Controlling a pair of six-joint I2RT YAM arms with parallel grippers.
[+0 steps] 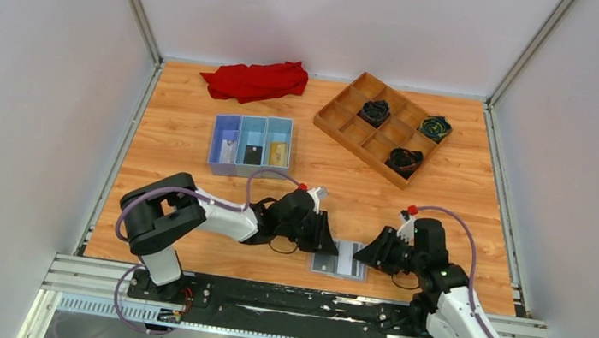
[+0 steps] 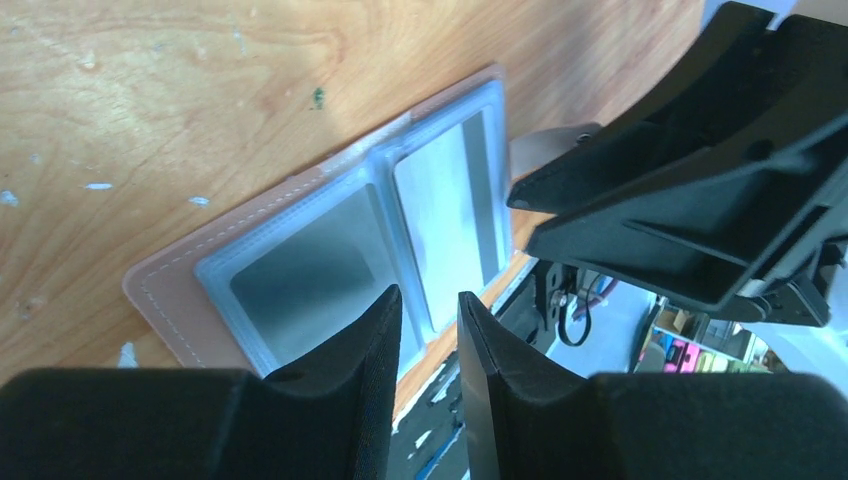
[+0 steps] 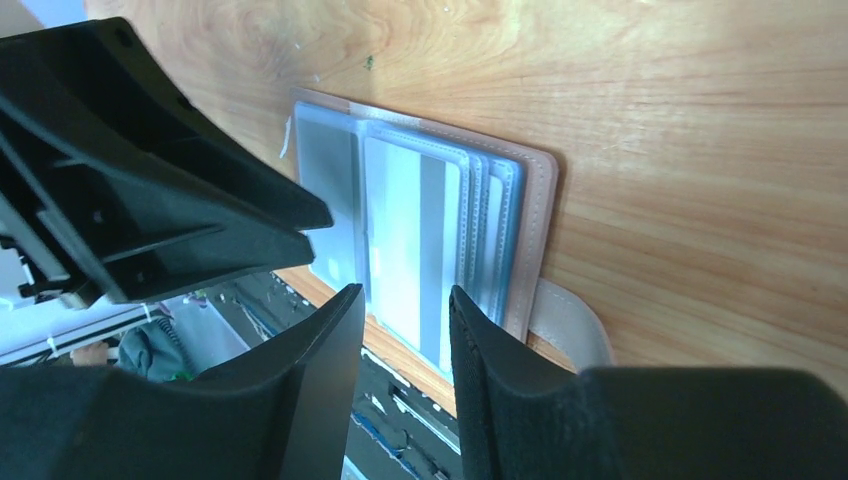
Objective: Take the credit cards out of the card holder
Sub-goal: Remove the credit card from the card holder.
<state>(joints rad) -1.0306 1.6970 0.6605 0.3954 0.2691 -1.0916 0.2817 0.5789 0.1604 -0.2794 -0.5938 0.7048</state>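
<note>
While the card holder (image 1: 338,258) lies open flat at the near edge of the table, between the 2 arms, I count most of the job as done.

- Blue tray (image 1: 248,172), farther back and to the left: 3 compartments, each with what looks like 1 small flat piece in it: a pale one (image 1: 229,152), a black one (image 1: 252,154), a gold-tan one (image 1: 278,151). I take these for credit cards already pulled and sorted, though they are too small in the overhead view to be sure.
- Holder, right wrist view: a stack of clear sleeves on 1 side, and in the top sleeve a pale card with a grey stripe (image 3: 415,235). So at least 1 card is left. I cannot tell whether the sleeves beneath hold more.
- Holder, left wrist view: the left panel is plain grey, the right one holds the pale card with the grey stripe.
- Left gripper (image 2: 430,300): fingers a narrow gap apart, nothing between them, poised at the near edge of the holder.
- Right gripper (image 3: 405,295): the same narrow gap, empty, lined up over the striped card's near end. I cannot tell whether the tips touch the plastic.

My read: 1 arm needs to pin the holder while the other slides the striped card out, then I check the lower sleeves.
</note>
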